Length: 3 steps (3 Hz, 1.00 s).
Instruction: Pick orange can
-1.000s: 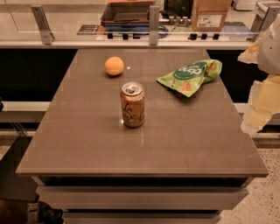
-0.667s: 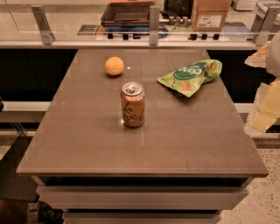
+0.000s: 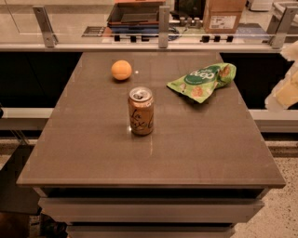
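**A:** What sits nearest the camera?

**B:** The front edge of the brown table (image 3: 93,153); below it, pale drawer-like fronts (image 3: 149,210) step down toward the floor.

**A:** And the orange can?

**B:** The orange can (image 3: 141,111) stands upright near the middle of the table, a little left of centre; its silver pull-tab top faces up; the dark cursive lettering faces the camera; nothing touches it.

**A:** Where is the gripper?

**B:** The gripper (image 3: 282,93) shows only as a pale block at the right edge of the view; it hangs beyond the table's right side, not over the top, and well apart from the can; another pale part of the arm (image 3: 292,50) sits above it, cut off by the frame.

**A:** Is it spread or closed, and does it hold anything?

**B:** It is spread fully open and holds nothing; the can stands free on the table.

**A:** And farther back?

**B:** A crumpled green snack bag (image 3: 202,82) lies beyond the can, to the right, near the table's right edge; a round orange fruit (image 3: 121,70) rests beyond the can, to the left; the two are well apart; behind the far edge runs a rail with metal posts (image 3: 163,21); past that stand a cardboard box (image 3: 223,14) and a dark tray (image 3: 135,11).
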Tool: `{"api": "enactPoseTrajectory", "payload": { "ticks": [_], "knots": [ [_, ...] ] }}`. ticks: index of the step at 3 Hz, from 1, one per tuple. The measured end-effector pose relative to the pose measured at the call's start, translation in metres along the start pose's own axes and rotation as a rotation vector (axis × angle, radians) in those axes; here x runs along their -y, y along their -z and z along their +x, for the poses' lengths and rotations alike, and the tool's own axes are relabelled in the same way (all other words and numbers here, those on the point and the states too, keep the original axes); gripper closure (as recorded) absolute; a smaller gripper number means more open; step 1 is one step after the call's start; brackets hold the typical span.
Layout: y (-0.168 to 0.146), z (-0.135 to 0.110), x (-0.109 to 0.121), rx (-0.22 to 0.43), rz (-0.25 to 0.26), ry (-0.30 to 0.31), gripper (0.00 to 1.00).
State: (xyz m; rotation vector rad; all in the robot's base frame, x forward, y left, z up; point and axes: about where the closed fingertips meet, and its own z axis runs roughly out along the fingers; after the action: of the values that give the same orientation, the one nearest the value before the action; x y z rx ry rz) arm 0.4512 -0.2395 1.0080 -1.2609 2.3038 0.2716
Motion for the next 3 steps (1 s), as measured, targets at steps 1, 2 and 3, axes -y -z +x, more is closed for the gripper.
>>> {"api": "enactPoseTrajectory", "payload": {
  "ticks": [1,2,3],
  "knots": [
    [0.023,-0.017,0.011,0.201,0.059,-0.084,0.0],
    [0.027,-0.025,0.004,0.349,0.084,-0.17,0.0],
    [0.018,-0.024,-0.008,0.457,0.09,-0.249,0.0]
  ]
}}
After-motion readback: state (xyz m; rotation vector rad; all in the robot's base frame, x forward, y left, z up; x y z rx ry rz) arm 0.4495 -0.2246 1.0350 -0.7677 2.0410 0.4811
